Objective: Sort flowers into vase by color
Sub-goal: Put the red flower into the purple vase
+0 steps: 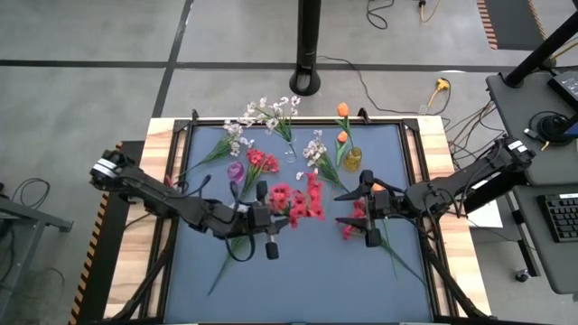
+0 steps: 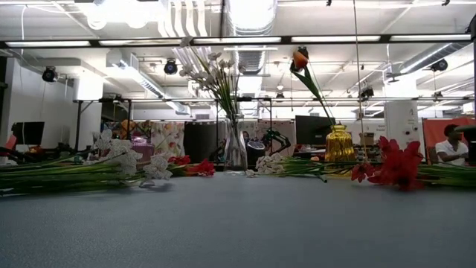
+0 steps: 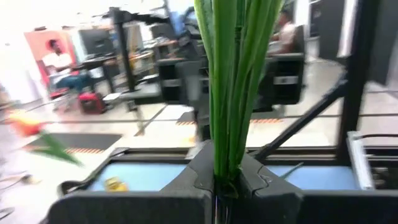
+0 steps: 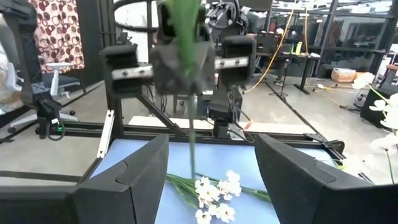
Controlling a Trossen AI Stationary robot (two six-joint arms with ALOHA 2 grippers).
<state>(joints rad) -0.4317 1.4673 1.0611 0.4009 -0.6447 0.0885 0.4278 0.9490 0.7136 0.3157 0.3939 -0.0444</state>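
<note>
Between left tool [image 3: 225, 186] fingers, clamped green stems [image 3: 233, 81] — right tool [image 4: 211, 180] released.

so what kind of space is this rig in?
Most likely an open robotics lab or workshop. The low view looks past the table to ceiling ducting and monitors on desks, with a seated person at the far right. From above, cables trail over a bare concrete floor.

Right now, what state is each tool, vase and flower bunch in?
Left tool: shut on green stems.
Right tool: open, empty.
Clear vase: upright, holding white flowers.
Yellow vase: upright, holding an orange flower.
Red spray: lying on the mat.
</note>
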